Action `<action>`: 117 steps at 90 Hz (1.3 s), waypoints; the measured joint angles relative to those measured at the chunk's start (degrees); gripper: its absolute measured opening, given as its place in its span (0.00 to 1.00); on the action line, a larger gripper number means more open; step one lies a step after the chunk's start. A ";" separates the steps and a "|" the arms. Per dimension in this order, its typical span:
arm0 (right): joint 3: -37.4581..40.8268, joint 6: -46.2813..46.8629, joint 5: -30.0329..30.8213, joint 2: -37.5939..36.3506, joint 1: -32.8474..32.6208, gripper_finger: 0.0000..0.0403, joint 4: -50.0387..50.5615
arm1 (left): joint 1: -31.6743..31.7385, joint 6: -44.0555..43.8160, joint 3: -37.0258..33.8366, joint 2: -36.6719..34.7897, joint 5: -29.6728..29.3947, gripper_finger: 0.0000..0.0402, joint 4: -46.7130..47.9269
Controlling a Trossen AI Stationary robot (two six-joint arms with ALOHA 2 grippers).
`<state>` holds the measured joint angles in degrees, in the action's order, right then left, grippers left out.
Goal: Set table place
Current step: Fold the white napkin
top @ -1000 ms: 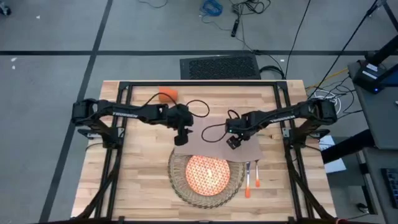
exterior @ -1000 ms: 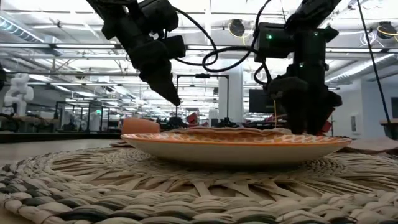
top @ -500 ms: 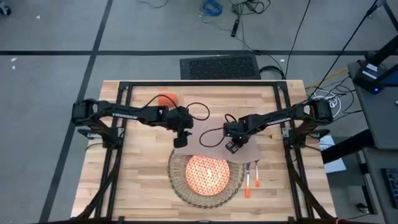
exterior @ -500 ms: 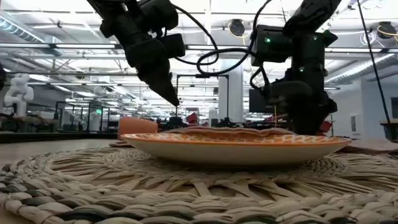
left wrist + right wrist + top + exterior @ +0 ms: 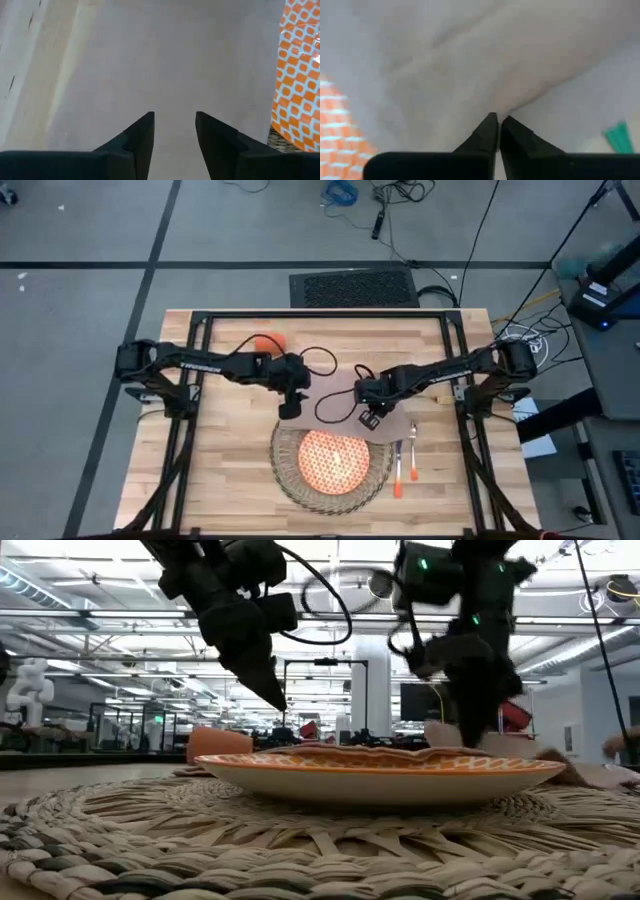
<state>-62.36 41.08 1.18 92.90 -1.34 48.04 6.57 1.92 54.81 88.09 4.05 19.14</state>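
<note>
Resting table: the table carries the whole setting between the two arms; light wood shows on all sides
Placemat: the woven placemat lies at the near middle; the patterned plate sits centred on it
Napkin: the beige napkin lies just beyond the plate; a moment ago it spread flat and wide, now its right part is bunched and drawn toward the plate
Right gripper: the right gripper has its fingers pinched together on a fold of the cloth; it has moved inward, dragging the napkin along, so the fold or reposition looks underway
Left gripper: the left gripper hovers over the napkin's left part with fingers apart, holding nothing; barely shifted
Cutlery: the orange-handled cutlery lies just right of the placemat; unmoved
Cup: the orange cup lies on its side at the far left, well apart from the plate; not yet placed
</note>
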 joint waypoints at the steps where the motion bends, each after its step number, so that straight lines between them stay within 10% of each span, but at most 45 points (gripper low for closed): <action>1: -0.49 -0.08 0.04 0.00 0.01 0.00 0.16 | 0.00 -0.01 0.00 0.00 0.00 0.33 0.00; 117: -7.01 2.64 -12.08 10.40 9.86 0.00 -18.15 | -4.08 -1.14 -0.02 0.00 0.86 0.33 3.72</action>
<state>-69.36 43.72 -10.90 103.31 8.52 29.89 2.49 0.78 54.78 88.09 4.91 22.85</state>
